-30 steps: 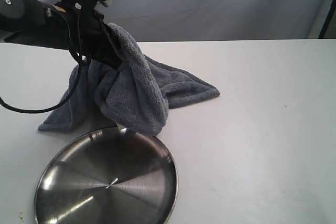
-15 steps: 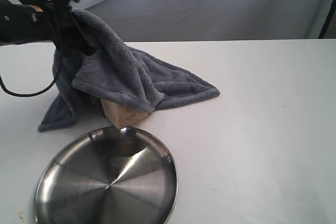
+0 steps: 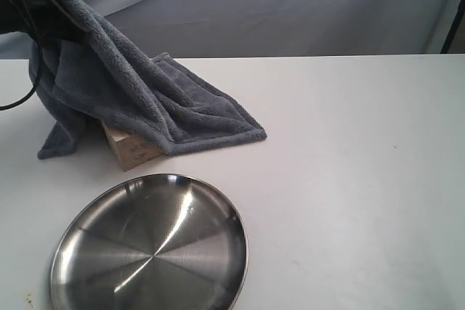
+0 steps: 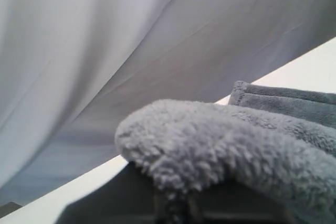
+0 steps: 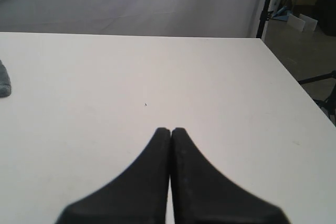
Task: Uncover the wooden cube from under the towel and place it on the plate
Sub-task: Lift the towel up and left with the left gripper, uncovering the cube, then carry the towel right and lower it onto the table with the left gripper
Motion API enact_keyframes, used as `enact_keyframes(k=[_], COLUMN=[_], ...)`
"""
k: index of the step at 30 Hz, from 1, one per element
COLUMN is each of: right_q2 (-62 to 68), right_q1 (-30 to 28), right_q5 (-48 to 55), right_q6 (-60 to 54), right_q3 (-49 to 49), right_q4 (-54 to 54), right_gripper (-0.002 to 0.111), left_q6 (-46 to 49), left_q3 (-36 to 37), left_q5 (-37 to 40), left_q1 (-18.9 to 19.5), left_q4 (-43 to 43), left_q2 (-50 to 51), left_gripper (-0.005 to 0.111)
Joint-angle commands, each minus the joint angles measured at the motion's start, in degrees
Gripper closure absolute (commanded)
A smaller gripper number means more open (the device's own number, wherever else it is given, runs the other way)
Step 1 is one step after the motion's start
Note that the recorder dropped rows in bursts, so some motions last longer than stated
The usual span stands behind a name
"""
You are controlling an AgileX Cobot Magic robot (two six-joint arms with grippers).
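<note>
Left gripper (image 4: 176,211): far left of the exterior view, raised above the tabletop (image 3: 349,165), jaws together and clamped on a bunch of the towel (image 3: 145,99). The wrist view shows plush bulging over the jaws. Holding it high and off to the left makes sense, since that peels the cloth off the block, though it's also dragging the block along.

Towel: hangs from that grip and slopes down to the right, far edge flat on the tabletop.

Wooden cube (image 3: 129,150): on the tabletop, partly uncovered. The front faces and a lower corner show, while the top and back sit under the towel fold. It's just behind the plate (image 3: 149,252), close but not touching.

Plate: empty, at the near left of the tabletop. Short carry from the cube.

Right gripper (image 5: 170,135): jaws pressed together, holding nothing, parked over bare tabletop well right of the towel. Probably kept clear so the left arm can work.

Judgement: uncover step is about half done. The towel needs to go further left or up before the cube is free to grab.
</note>
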Motion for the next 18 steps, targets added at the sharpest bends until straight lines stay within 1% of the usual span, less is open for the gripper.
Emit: enact_keyframes(k=[1, 8, 11, 14, 15, 17, 18], right_q2=[-0.4, -0.4, -0.4, -0.4, -0.4, -0.4, -0.4], right_q1=[0.2, 0.2, 0.2, 0.2, 0.2, 0.2, 0.2], right_q5=[-0.7, -0.7, -0.7, -0.7, -0.7, -0.7, -0.7], right_q6=[-0.3, -0.3, -0.3, -0.3, -0.3, -0.3, -0.3], right_q3=[0.1, 0.1, 0.1, 0.1, 0.1, 0.1, 0.1], right_q4=[0.2, 0.2, 0.2, 0.2, 0.2, 0.2, 0.2], right_gripper=[0.108, 0.108, 0.108, 0.108, 0.108, 0.108, 0.108], left_q6=[-3.6, -5.5, -10.0, -11.6, -12.7, -13.8, -13.8], left_q3=[-0.1, -0.1, -0.1, -0.1, -0.1, -0.3, -1.2], left_q5=[-1.6, 2.5, 3.0, 3.0, 3.0, 2.0, 1.5], left_q1=[0.0, 0.0, 0.0, 0.0, -0.4, -2.7, -5.4], left_q4=[-1.4, -1.4, -1.4, -2.1, -2.7, -2.8, -2.8], left_q2=[-3.3, -8.5, -11.4, -14.3, -14.7, -14.9, -14.8], left_gripper=[0.107, 0.107, 0.107, 0.107, 0.107, 0.107, 0.107])
